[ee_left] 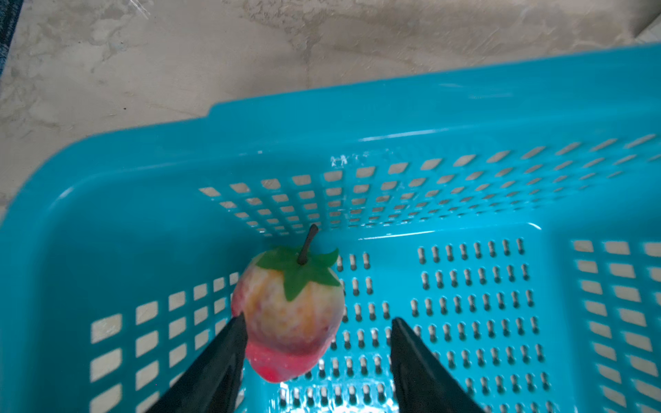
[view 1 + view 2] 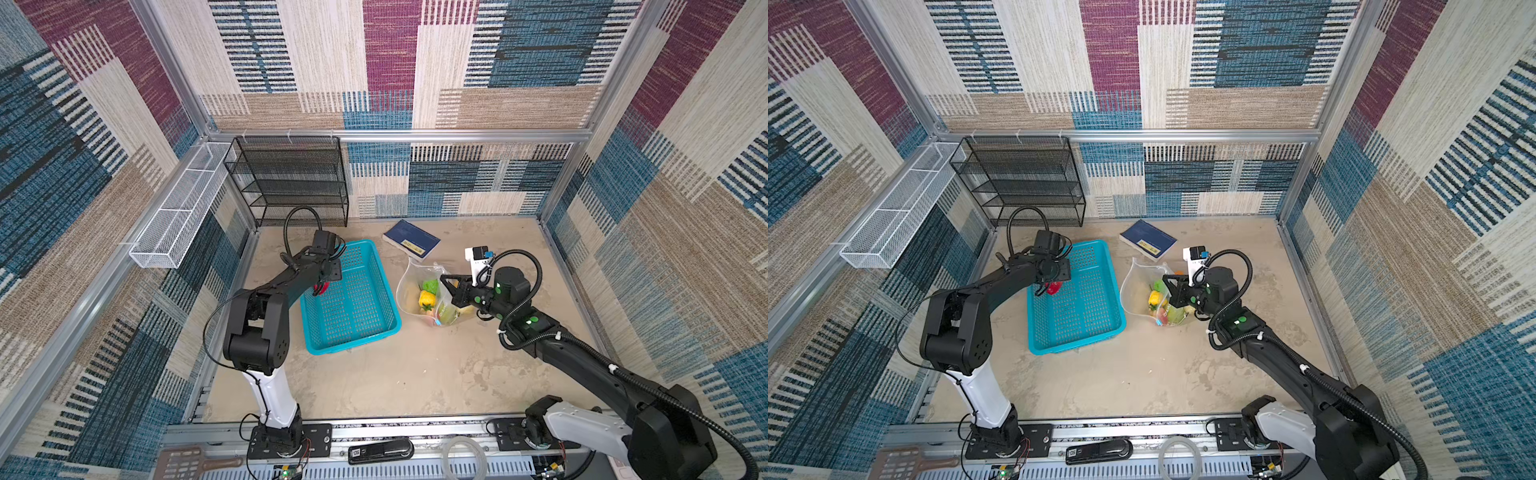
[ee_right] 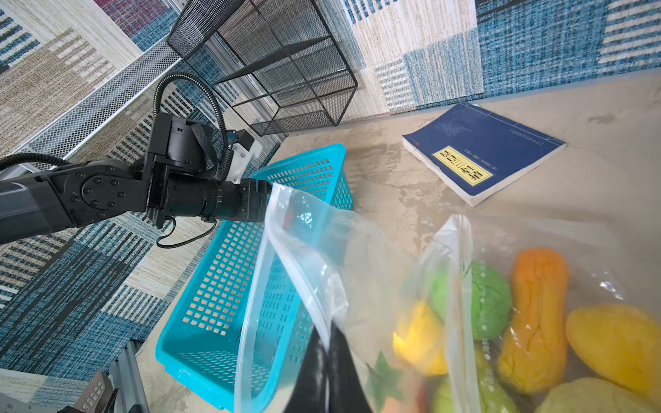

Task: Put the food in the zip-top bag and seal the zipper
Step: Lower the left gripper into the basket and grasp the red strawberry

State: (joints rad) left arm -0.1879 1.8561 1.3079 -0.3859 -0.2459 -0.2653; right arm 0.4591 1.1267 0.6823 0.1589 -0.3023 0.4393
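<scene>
My left gripper (image 1: 317, 319) reaches down into the teal basket (image 2: 353, 347), open around a red and pale fruit (image 1: 289, 314) with a green leaf and a stem. One finger touches the fruit and the other stands clear of it. In both top views the fruit (image 2: 324, 286) (image 2: 1054, 287) shows red under that gripper (image 2: 318, 289). The clear zip-top bag (image 2: 409, 286) (image 2: 1133, 286) lies right of the basket with its mouth held open. My right gripper (image 3: 327, 329) (image 2: 444, 277) is shut on the bag's mouth edge by the whitish zipper (image 3: 460, 271). Inside lie a green ball (image 3: 490, 300), an orange piece (image 3: 536, 314) and a yellow lemon (image 3: 615, 343).
A blue book (image 2: 411, 240) lies behind the bag. A black mesh rack (image 2: 291, 178) stands at the back left wall, and a white wire tray (image 2: 174, 216) hangs on the left wall. The teal basket holds nothing else that I can see.
</scene>
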